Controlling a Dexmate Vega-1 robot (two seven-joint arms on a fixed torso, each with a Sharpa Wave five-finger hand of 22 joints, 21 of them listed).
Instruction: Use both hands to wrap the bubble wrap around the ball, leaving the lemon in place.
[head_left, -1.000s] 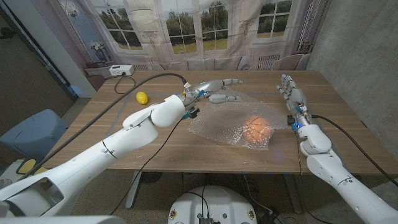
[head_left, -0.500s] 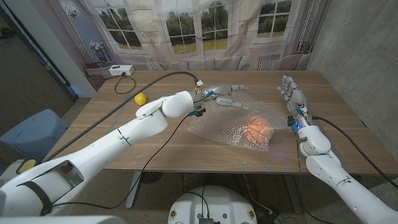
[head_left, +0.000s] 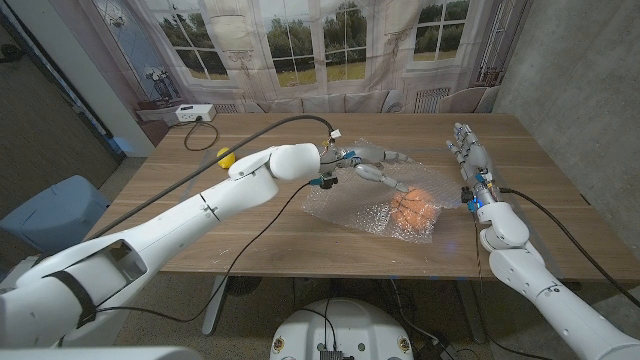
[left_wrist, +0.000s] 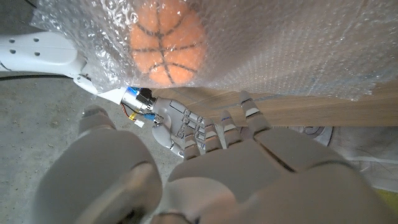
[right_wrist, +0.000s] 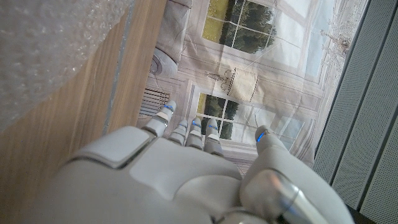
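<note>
Your orange basketball-patterned ball (head_left: 414, 208) sits on the clear crinkled sheet of bubble wrap (head_left: 370, 212), near the middle-right of the wooden table (head_left: 260, 240). In the left wrist view the film appears draped over it, so a partial cover looks done; how far round it goes, you cannot tell.

Your left hand (head_left: 372, 164) hovers over the sheet's far edge just beside the ball, fingers spread, holding nothing. Your right hand (head_left: 470, 152) hovers edge-on above the table off the sheet's right side, fingers straight and apart, empty.

The small yellow lemon (head_left: 227, 156) sits well apart at the far left, partly behind your left arm, untouched.

Judged remaining: both hands must gather the loose edges and close the wrap.
</note>
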